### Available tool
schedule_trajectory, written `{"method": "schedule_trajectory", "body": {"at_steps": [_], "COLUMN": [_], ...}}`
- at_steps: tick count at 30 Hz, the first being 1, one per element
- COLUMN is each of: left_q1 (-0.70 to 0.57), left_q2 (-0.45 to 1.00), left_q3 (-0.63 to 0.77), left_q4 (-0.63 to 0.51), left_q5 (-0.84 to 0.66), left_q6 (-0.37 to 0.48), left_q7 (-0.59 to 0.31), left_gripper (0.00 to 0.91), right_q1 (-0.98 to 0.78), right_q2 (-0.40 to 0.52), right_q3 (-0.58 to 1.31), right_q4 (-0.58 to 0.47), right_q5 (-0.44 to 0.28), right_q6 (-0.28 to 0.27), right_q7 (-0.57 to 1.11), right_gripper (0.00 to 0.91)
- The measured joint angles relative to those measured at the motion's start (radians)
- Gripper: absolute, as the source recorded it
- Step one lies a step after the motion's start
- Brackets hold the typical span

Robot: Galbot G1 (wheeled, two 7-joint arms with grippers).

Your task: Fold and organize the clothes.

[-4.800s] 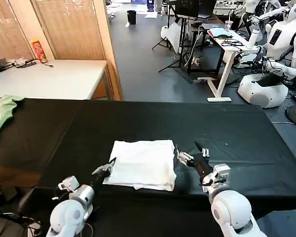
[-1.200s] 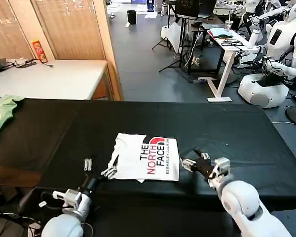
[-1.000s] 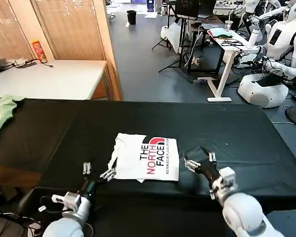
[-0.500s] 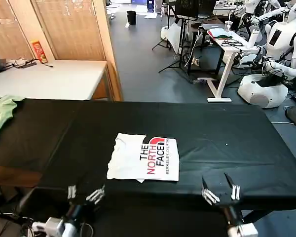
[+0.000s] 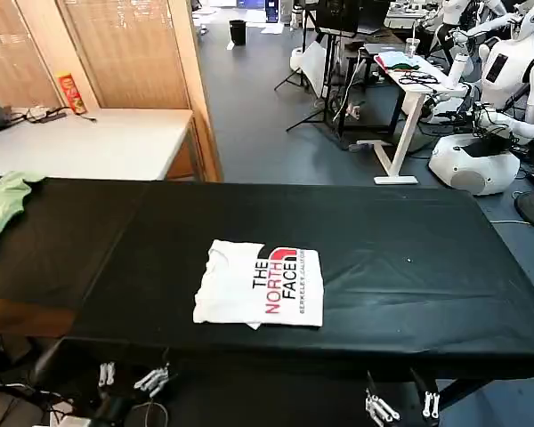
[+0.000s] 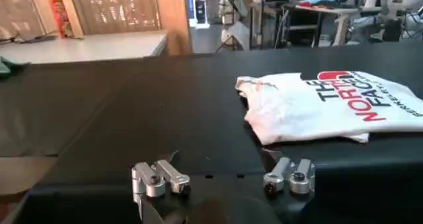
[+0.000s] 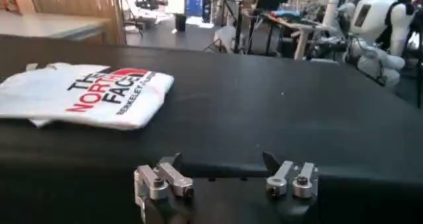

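Both arms now retracting below the table's (image 5: 409,294) near edge, left gripper (image 5: 129,378) fingers spread, empty, right gripper (image 5: 400,406) likewise splayed, folded T-shirt (image 5: 260,285) lying print-up mid-table, unmoved.

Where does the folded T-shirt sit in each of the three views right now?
Head view: T-shirt lies print-up near the front middle of the black table.
Left wrist view: T-shirt beyond the open left tool.
Right wrist view: T-shirt beyond the open right tool.
Shared landmark: the red-and-black print.
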Motion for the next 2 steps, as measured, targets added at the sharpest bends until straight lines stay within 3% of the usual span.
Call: {"method": "schedule_trajectory", "body": {"at_steps": [2], "left_q1": [0.001], "left_q2": [0.0], "left_q3": [-0.003], "left_q4": [-0.001], "left_q5": [0.0], "left_q6": [0.0], "left_q7": [0.001], "left_gripper": [0.878], "right_q1": [-0.005], "right_q2": [0.0], "right_q3": [-0.001], "right_q4": [0.002], "right_q5": [0.0], "right_q6": [0.0], "right_q7": [-0.001], "right_gripper": [0.878]}}
